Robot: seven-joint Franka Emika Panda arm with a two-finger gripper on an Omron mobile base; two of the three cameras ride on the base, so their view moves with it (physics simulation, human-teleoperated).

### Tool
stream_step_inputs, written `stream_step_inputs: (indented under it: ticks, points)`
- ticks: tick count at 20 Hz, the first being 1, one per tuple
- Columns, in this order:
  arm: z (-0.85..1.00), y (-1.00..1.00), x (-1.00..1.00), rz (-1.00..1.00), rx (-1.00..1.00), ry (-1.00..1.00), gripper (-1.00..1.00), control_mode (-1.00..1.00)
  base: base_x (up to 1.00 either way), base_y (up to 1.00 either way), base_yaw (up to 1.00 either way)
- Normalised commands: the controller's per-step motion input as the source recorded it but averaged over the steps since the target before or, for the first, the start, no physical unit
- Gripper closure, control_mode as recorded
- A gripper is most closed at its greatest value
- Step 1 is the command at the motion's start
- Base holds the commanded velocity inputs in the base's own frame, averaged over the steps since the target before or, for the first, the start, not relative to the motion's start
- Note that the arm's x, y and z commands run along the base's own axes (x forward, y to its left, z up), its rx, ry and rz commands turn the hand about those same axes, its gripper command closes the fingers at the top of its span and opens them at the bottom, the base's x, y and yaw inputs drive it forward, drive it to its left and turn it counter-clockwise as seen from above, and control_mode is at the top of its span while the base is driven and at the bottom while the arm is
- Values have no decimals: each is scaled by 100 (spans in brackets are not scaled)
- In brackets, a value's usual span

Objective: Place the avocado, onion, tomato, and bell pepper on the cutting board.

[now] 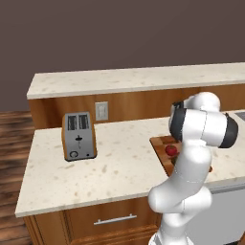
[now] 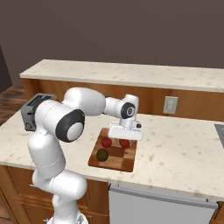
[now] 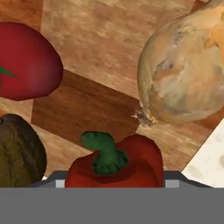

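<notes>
Claw (image 2: 125, 139) clamped on bell pepper (image 3: 116, 164) over cutting board (image 2: 124, 160) on counter (image 2: 183, 153) — hand view adds onion (image 3: 183, 74); tomato (image 2: 106, 142), avocado (image 2: 102, 154) on board.

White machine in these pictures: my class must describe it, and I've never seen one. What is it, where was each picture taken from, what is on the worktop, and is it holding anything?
It is a robot arm on a mobile base in a computer-drawn kitchen. Two pictures come from cameras on the base, behind the arm to its left and right. The close-up comes from a camera on its hand, looking down along the gripper.

On the counter stand a toaster and a checkered wooden cutting board. On the board lie a dark avocado, a red tomato and a tan onion.

The gripper hangs low over the board, and its two fingers appear closed on the red bell pepper, the one with the green stem.
</notes>
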Motion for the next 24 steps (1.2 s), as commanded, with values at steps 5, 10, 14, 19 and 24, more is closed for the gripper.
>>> stream_step_inputs:
  ticks: [5,10,14,19,24]
  points:
    - [-21,0,-38,1,2,0,100,-100,0,0,0]
    - [-37,6,-16,1,0,1,100,-100,0,0,0]
    - [-54,7,0,1,0,8,100,-100,0,0,0]
    - [-43,1,3,2,0,5,100,-100,0,0,0]
    - [-27,0,-8,4,0,4,-100,-100,0,0,0]
